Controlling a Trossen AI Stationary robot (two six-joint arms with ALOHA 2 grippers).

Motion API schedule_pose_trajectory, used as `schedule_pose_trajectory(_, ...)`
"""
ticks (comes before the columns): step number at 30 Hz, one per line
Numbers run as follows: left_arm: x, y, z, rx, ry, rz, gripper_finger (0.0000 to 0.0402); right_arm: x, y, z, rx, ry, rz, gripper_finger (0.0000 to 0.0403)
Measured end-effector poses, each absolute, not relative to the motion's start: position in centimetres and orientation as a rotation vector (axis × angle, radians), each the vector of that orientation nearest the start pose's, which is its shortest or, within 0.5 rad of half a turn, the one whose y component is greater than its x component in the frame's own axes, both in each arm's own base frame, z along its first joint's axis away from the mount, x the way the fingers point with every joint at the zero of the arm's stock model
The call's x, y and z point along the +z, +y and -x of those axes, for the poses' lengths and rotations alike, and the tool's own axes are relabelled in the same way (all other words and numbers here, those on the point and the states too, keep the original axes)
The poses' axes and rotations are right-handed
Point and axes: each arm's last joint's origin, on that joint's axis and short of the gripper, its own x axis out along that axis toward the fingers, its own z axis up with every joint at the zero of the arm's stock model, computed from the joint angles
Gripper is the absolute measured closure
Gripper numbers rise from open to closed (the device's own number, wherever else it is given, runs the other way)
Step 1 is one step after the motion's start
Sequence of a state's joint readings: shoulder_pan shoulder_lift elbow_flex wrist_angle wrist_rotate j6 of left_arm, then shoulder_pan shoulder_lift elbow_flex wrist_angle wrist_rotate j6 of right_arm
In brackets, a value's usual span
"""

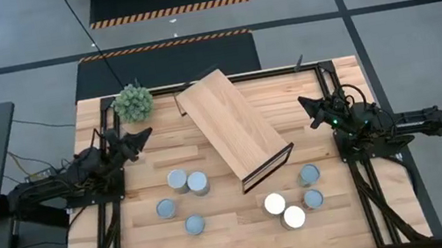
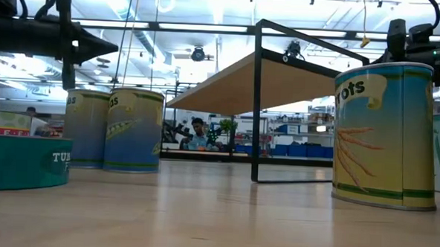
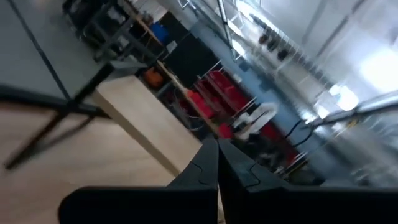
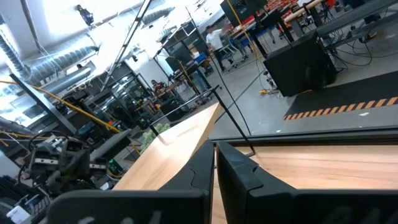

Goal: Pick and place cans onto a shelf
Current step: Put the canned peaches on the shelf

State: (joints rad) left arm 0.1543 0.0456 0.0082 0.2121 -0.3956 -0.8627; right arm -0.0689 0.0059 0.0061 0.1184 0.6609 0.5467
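Note:
Several cans stand upright on the wooden table: four grey-topped ones [image 1: 187, 183] at the near left, and two cream-topped ones [image 1: 284, 210] with two more grey-topped ones [image 1: 311, 186] at the near right. The shelf [image 1: 232, 127], a long light-wood box with a dark-framed end, lies slantwise at the table's middle, dark end toward the near right. My left gripper [image 1: 145, 136] hovers shut at the far left, pointing toward the shelf. My right gripper [image 1: 307, 103] hovers shut at the far right. Neither holds anything. In the low view a carrot can [image 2: 385, 131] stands close by.
A green spiky plant ball [image 1: 133, 102] sits at the table's far left corner, beside the shelf's far end. Black frame rails [image 1: 108, 222] run along the table's left and right sides. Bare tabletop [image 1: 237, 228] lies between the two can groups.

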Motion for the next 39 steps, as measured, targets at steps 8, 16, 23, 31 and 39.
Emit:
schedule_pose_trajectory(8,18.8,2.5,-9.3,0.336,-0.523,1.175,0.0399,17.6,-2.4,-8.9,-0.677,-0.32,-0.559,0.0378)
schedule_pose_trajectory(16,19.4,2.5,-9.1,0.284,-0.582,1.219,0.0399,17.9,-2.4,-8.9,-0.685,-0.354,-0.572,0.0378)
schedule_pose_trajectory(23,20.2,2.4,-8.8,0.24,-0.653,1.162,0.0399,18.4,-2.3,-8.8,-0.609,-0.448,-0.726,0.0378)
schedule_pose_trajectory(31,23.2,2.3,-8.2,0.235,-0.646,0.966,0.0363,18.7,-2.2,-8.9,-0.489,-0.497,-0.887,0.0378)
schedule_pose_trajectory(39,25.3,2.2,-9.0,0.364,-0.25,0.831,0.0233,18.9,-2.1,-8.9,-0.475,-0.5,-0.864,0.0378)
